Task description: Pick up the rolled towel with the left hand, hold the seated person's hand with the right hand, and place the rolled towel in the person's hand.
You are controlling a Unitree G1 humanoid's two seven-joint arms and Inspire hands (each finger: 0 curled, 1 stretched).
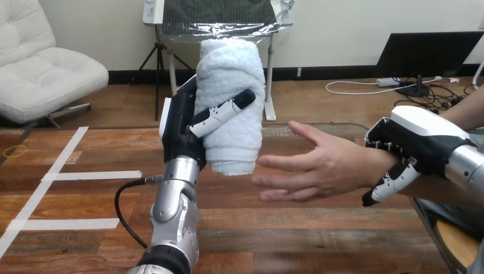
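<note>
The left silver forearm point(174, 211) rises from the bottom edge, nearest of all, and ends in the left robot hand point(180, 123), closed around the rolled towel point(231, 85). The white towel stands upright above the wooden surface point(285, 228), with a black-and-white finger lying across its front. Just right of the towel's lower end, apart from it, the person's hand point(319, 165) reaches in flat and open, fingertips towards the towel. The right robot hand point(411, 142) is clasped over the person's wrist, fingers curled round it. White tape strips point(91, 175) mark the surface at the left.
</note>
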